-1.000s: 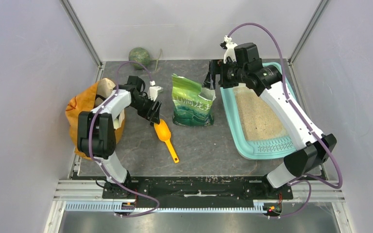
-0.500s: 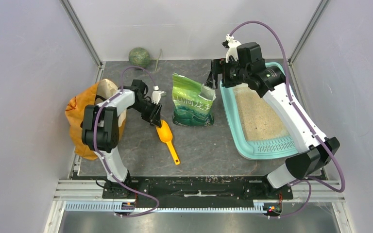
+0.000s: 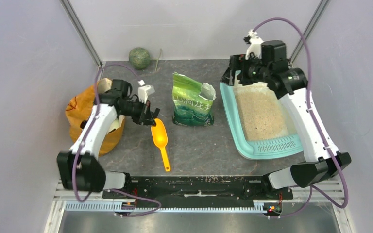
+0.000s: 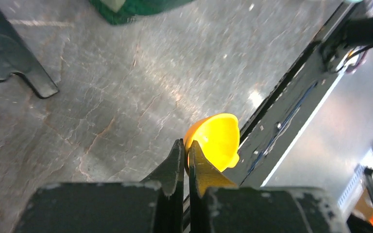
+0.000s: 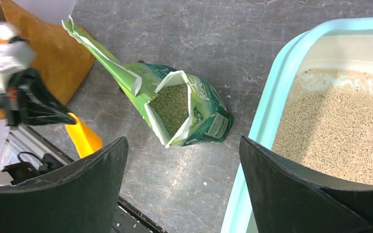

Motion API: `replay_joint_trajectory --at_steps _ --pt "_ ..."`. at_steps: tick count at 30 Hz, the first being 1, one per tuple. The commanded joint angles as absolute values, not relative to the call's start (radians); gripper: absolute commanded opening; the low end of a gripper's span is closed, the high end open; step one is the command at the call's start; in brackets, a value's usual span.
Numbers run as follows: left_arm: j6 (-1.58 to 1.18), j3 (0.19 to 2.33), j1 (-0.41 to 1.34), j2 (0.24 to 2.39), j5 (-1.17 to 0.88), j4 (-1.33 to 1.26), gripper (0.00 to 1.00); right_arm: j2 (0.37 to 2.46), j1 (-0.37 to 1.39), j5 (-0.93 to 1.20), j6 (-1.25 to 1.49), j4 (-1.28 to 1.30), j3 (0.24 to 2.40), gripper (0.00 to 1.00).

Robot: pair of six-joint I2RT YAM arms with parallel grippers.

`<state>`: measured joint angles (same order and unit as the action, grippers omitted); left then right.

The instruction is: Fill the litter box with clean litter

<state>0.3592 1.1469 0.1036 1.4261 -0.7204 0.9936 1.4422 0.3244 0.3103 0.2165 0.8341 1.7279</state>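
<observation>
A: Gripping anything?
B: Yes, my left gripper [image 3: 150, 120] is pinched on the orange scoop [image 3: 160, 137], at the bowl's rim.
A: Right side?
B: My right gripper [image 5: 182, 141] is spread wide, holding nothing, over the litter box's [image 3: 229, 116] far end. Clean litter [image 3: 262, 114] lies inside, and the green pouch [image 3: 192, 102] stands beside it.

Overall: we saw bright, even light from above in all three views.
Shadows: we found only soft, faint ones on the table [image 3: 194, 141].
Glare: in the left wrist view the table shone in white patches, and the scoop [image 4: 213, 138] looked bright yellow.
Blur: its edges were soft.
Right wrist: we noted dark fingers [image 5: 291, 189] and a sharp centre.
</observation>
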Motion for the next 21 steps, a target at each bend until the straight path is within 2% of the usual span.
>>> replay_joint_trajectory --at_steps 1,4,8,11,16,21 --pt "0.146 1.210 0.077 1.173 -0.862 1.005 0.02 1.357 0.253 0.496 0.220 0.841 1.720 0.92" --pt "-0.111 1.248 0.079 1.041 -0.922 0.858 0.02 1.322 0.236 0.569 0.241 0.831 1.719 0.92" --pt "-0.512 1.281 0.078 0.982 -0.921 0.497 0.02 1.265 0.224 0.653 0.271 0.776 1.732 0.93" --pt "-0.698 1.380 0.079 1.055 -0.839 0.309 0.02 1.250 0.217 0.686 0.283 0.746 1.797 0.93" --pt "-0.879 1.601 0.080 1.242 -0.711 0.174 0.02 1.293 0.173 0.720 0.392 0.719 1.953 0.94" --pt "-1.021 1.844 0.137 1.427 -0.652 0.128 0.02 1.289 0.144 0.762 0.567 0.537 1.877 0.97"
